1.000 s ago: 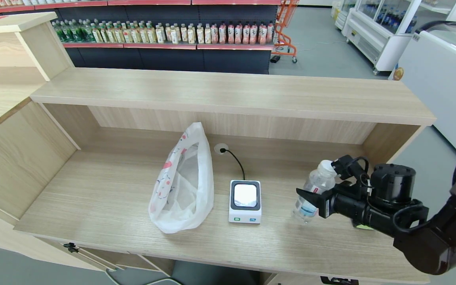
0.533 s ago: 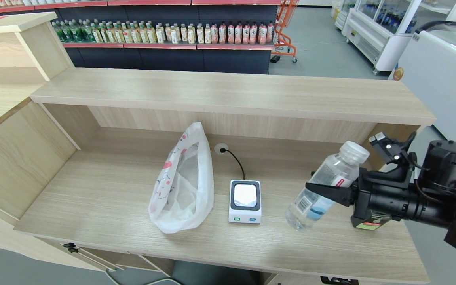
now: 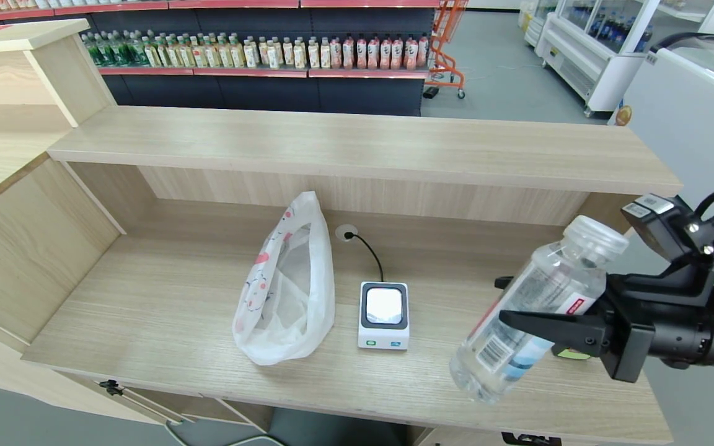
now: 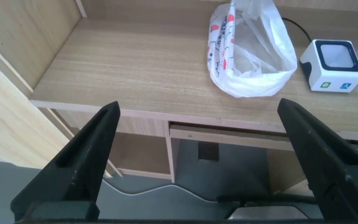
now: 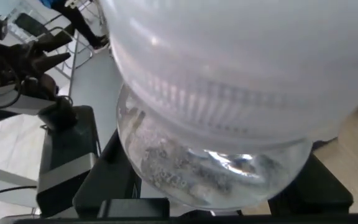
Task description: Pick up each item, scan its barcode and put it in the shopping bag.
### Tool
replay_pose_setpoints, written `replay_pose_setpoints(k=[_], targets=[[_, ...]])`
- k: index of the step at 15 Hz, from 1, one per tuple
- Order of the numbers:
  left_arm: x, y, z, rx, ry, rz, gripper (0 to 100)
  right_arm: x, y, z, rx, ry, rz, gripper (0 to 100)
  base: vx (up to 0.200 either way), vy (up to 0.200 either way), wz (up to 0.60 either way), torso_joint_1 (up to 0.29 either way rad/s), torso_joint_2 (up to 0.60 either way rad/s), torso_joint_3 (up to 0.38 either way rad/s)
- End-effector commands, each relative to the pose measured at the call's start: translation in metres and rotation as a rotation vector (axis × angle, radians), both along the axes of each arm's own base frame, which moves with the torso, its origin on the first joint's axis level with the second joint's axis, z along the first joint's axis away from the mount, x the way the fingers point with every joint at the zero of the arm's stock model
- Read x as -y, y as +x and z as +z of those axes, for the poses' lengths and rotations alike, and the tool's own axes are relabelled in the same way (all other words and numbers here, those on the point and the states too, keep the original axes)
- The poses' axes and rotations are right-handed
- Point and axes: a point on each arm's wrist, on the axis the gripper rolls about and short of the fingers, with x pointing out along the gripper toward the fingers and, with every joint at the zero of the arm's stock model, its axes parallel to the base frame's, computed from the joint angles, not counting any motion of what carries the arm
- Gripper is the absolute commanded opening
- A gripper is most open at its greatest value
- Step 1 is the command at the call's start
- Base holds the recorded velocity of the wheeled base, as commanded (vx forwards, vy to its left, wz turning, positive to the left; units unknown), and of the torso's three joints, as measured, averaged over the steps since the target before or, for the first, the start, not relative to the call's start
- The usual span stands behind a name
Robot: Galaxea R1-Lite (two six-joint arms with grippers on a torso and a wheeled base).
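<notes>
Clamped at its middle in the right gripper (image 3: 503,301) and held tilted above the counter (image 3: 165,310), the bottle (image 3: 543,291) is judged due for scanning; its barcode must be presented to the scanner (image 3: 384,313).

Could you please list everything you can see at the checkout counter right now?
Light wooden counter: one, pale wood, foreground.
White box-shaped scanner: one, white with dark window, counter middle, black cable behind.
White plastic shopping bag: one, white with red print, left of the scanner.
Clear plastic water bottle: one, transparent with white cap, held tilted above the counter's right end.
Shelved drink bottles: many, green to pink, background shelf.
Orange trolley: one, beside that shelf.
Left claw: one, black, open, before the counter's front edge.
Right claw: one, black, shut on the bottle.
</notes>
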Motion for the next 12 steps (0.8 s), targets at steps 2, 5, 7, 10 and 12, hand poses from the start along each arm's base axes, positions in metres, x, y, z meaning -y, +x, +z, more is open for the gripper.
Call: replay_pose_setpoints(k=[2,5,7,10,12], targets=[[0.000,0.000,0.000,0.001,0.000,0.000,100,-0.014,-0.021,0.007,0.010,-0.007,0.106,0,0.000,0.000,0.00,0.000,0.00,0.000],[0.000,0.000,0.000,-0.001,0.000,0.000,100,-0.018,-0.026,0.005,0.026,-0.017,0.165,0,0.000,0.000,0.00,0.000,0.00,0.000],[0.000,0.000,0.000,-0.001,0.000,-0.001,100,-0.017,-0.029,0.001,0.000,-0.038,0.164,0,0.000,0.000,0.00,0.000,0.00,0.000],[0.000,0.000,0.000,-0.001,0.000,-0.001,100,-0.015,-0.033,-0.002,0.014,-0.072,0.201,0,0.000,0.000,0.00,0.000,0.00,0.000],[0.000,0.000,0.000,-0.001,0.000,-0.001,100,-0.016,-0.031,-0.003,0.023,-0.077,0.214,0,0.000,0.000,0.00,0.000,0.00,0.000]])
